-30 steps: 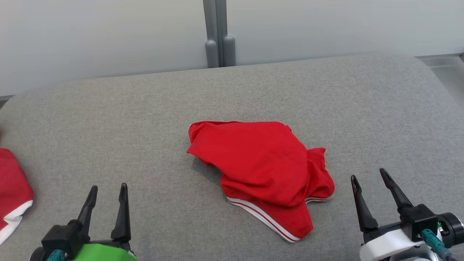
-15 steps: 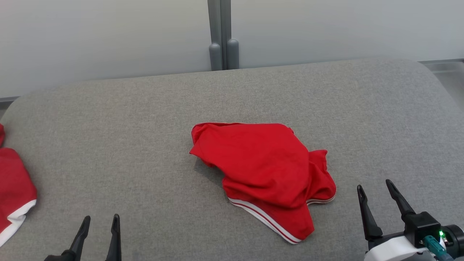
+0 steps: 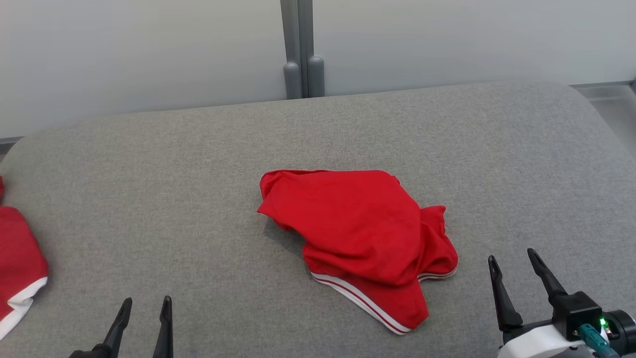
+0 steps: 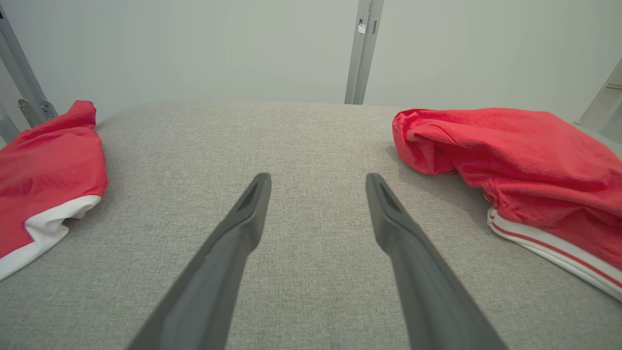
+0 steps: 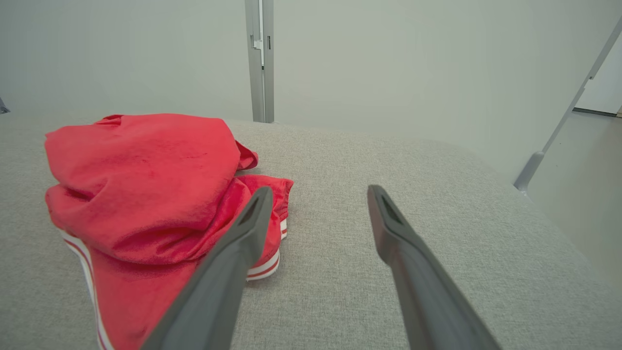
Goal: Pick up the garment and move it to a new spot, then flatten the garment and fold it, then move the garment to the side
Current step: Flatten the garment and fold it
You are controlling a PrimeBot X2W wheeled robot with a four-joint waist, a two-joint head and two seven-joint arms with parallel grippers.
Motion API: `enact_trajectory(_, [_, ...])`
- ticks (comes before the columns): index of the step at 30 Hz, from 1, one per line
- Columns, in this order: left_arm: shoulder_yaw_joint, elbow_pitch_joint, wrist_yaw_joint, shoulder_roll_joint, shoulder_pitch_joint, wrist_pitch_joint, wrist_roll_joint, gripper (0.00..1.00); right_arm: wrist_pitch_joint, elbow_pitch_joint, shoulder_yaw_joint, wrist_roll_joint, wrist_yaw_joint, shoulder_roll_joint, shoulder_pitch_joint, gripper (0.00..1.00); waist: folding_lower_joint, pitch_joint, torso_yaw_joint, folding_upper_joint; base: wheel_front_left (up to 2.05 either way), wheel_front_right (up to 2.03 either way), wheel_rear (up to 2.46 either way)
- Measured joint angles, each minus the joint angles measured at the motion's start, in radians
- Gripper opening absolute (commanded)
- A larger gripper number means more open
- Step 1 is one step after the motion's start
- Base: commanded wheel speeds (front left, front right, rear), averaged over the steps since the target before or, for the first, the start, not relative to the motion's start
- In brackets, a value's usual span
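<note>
Sitting crumpled on the gray surface (image 3: 198,164), your red garment (image 3: 357,233) lies nearer your right gripper (image 3: 512,254) than your left gripper (image 3: 147,300); both sets of fingers spread wide, gripping nothing.

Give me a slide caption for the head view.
Crumpled red white-trimmed garment on grey fabric surface; left gripper and right gripper open, clear of it.

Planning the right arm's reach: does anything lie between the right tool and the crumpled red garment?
No. The head view shows bare grey cushion between the right tool and the red garment; nothing lies on that stretch.
</note>
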Motion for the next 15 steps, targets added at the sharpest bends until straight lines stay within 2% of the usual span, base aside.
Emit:
enact_trajectory(5, [-0.012,0.000,0.000,0.009,-0.003,0.000,-0.010,1.00,0.000,-0.002,0.003,0.000,0.000,0.001,-0.005,1.00,0.0000,0.004,-0.004,0.0000,0.00,0.00,0.00])
enact_trajectory(8, [-0.053,0.006,0.000,0.010,-0.011,0.000,-0.015,1.00,0.000,-0.003,0.012,0.001,0.000,-0.001,-0.010,1.00,0.0000,0.008,-0.013,0.0000,0.00,0.00,0.00])
enact_trajectory(11, [-0.140,0.026,0.000,0.014,-0.033,0.000,-0.029,1.00,0.000,-0.009,0.019,0.001,0.000,-0.004,-0.019,1.00,0.0000,0.012,-0.027,0.0000,0.00,0.00,0.00])
enact_trajectory(15, [-0.331,0.088,0.000,0.035,-0.094,0.041,-0.072,1.00,0.000,-0.020,0.029,0.002,0.000,-0.008,-0.033,1.00,0.0000,0.023,-0.055,0.0000,0.00,0.00,0.00])
